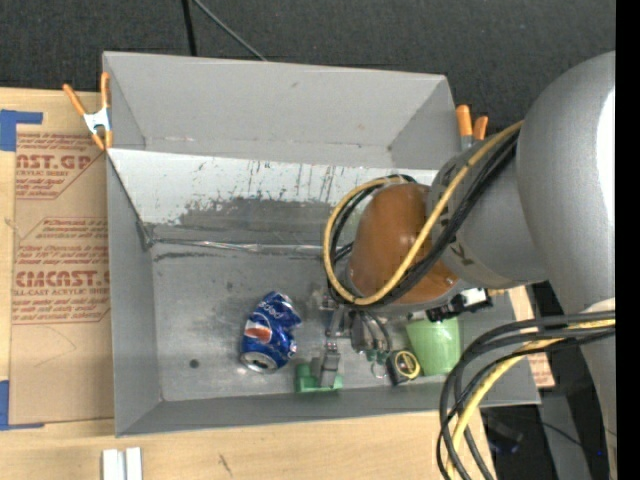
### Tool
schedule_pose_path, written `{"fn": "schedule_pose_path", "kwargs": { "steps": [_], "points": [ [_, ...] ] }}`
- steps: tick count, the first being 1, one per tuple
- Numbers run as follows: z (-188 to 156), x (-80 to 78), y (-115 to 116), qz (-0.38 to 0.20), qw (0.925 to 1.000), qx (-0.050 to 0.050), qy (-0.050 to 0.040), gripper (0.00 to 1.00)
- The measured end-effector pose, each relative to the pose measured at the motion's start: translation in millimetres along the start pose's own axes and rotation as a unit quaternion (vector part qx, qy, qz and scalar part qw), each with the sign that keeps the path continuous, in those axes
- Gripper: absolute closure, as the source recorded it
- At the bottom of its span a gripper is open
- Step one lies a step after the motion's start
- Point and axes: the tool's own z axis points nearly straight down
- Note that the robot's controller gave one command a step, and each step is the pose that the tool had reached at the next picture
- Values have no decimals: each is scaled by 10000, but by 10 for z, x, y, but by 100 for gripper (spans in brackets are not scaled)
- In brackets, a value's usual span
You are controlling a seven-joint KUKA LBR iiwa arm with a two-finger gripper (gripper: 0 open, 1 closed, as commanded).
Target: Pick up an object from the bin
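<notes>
Down near the front wall of the grey bin [270, 118], the gripper [329, 360] hangs below the arm's orange wrist cover [395, 238], which is ringed by looping black and yellow cables [338, 230]. Its tip sits right at a small dark-green block [318, 380] lying on the floor against the front wall, roughly midway along it. Whether the gripper is open or closed cannot be told, nor whether it grips the block. Just left of it a crushed blue can [270, 333] lies on its side, near the block but apart from it. To the right a small round black-and-yellow thing [405, 365] rests beside a pale green cylinder [437, 344], which is partly under the arm.
</notes>
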Motion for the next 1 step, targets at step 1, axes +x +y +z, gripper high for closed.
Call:
{"fn": "schedule_pose_path", "kwargs": {
  "steps": [1],
  "points": [
    [-35, 121, 20, -13, 10000, 7, -6, 0]
  ]
}}
